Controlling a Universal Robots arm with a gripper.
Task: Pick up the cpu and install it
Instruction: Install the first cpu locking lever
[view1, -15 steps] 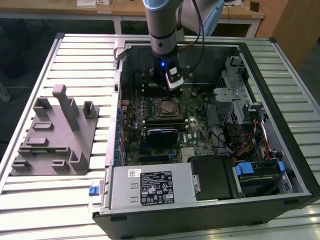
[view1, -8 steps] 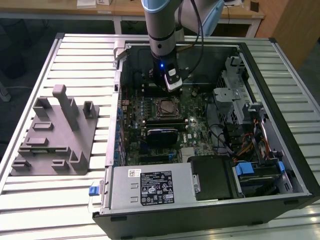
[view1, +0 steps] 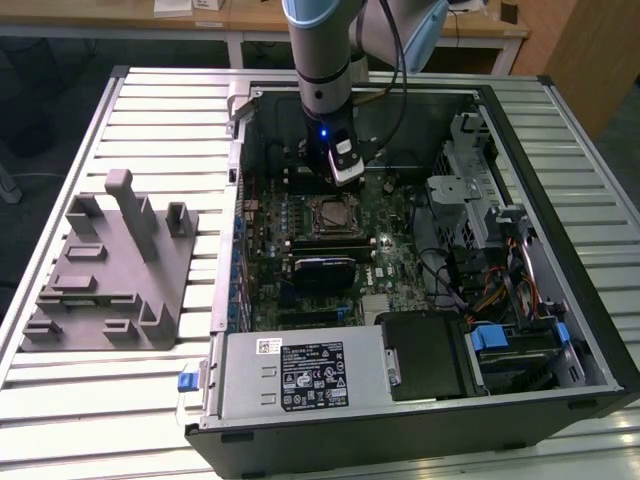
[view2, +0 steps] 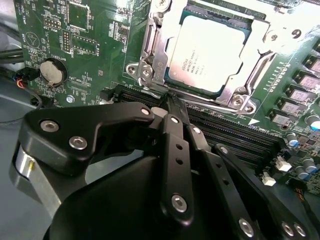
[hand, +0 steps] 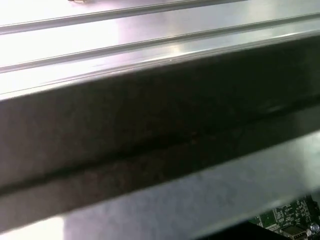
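The cpu (view2: 207, 52) lies flat in the metal-framed socket of the green motherboard (view2: 85, 55), its silvery top facing up; in the exterior view the cpu (view1: 333, 212) sits mid-board inside the open computer case. My gripper (view2: 170, 100) hangs just beside the socket's edge, over the black memory slots (view2: 235, 132). Its black fingers are pressed together with nothing between them. In the exterior view the gripper (view1: 346, 176) hovers a little behind the socket.
A grey fixture (view1: 110, 270) stands on the slatted metal table at the exterior view's left. The case holds a power supply (view1: 300, 370), drive bays (view1: 480, 200) and cables. A round battery (view2: 54, 71) sits on the board. The case wall (hand: 150, 125) is close.
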